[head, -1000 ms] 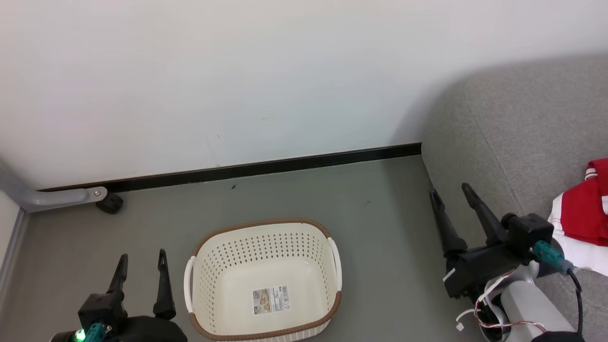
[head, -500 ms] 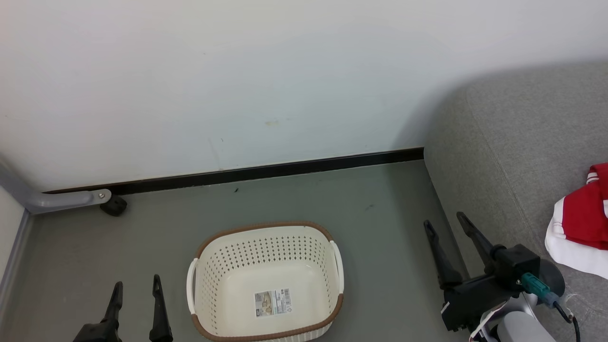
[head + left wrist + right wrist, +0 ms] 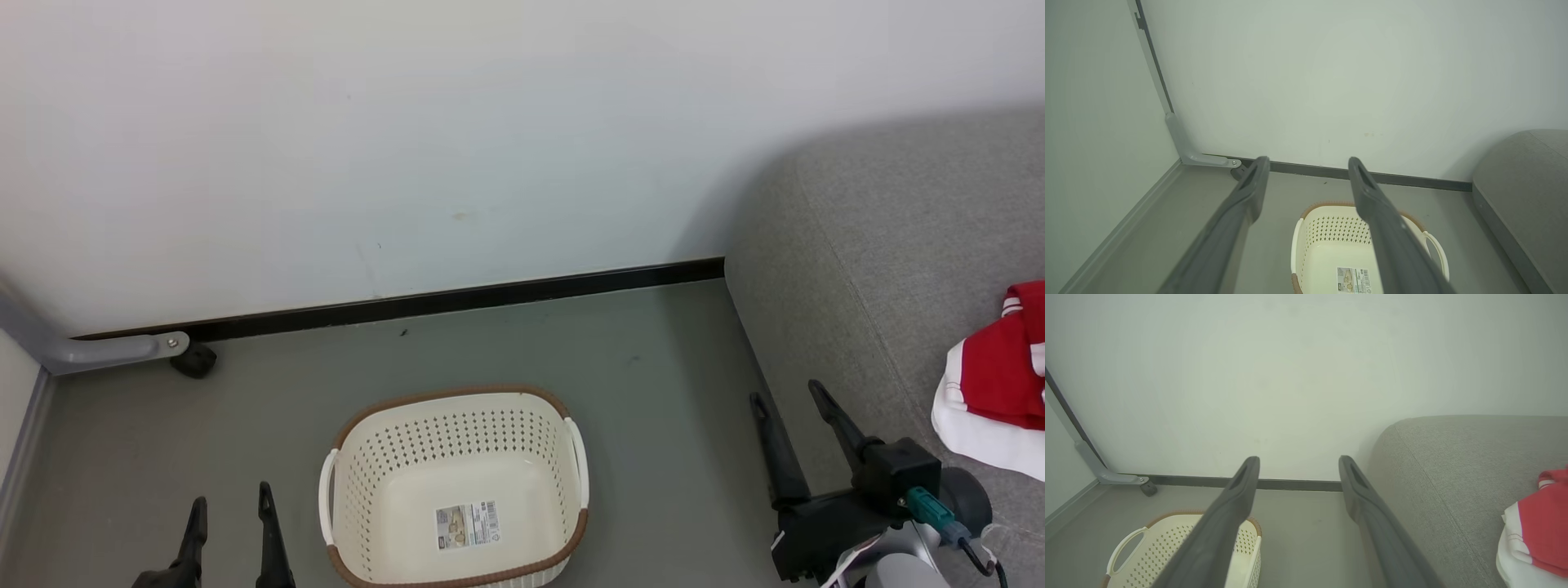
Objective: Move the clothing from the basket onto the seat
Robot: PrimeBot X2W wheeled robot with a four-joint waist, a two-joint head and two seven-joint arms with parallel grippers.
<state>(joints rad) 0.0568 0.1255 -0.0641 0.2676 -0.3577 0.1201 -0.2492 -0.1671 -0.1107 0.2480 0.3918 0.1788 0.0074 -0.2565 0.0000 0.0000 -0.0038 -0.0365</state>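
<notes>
Standing on the floor [image 3: 653,408], head view: basket [image 3: 457,433], label sticker [image 3: 467,524] showing on its bottom. Right of the basket: seat [image 3: 882,245], with the clothing [image 3: 992,384] lying on it, well apart from the basket. Left gripper [image 3: 231,495] just left of the basket, fingers released. Right gripper [image 3: 786,392] between basket and seat, fingers released.
Left wrist view: basket beyond the parted fingers.
Right wrist view: clothing on the seat, right of the basket.
</notes>
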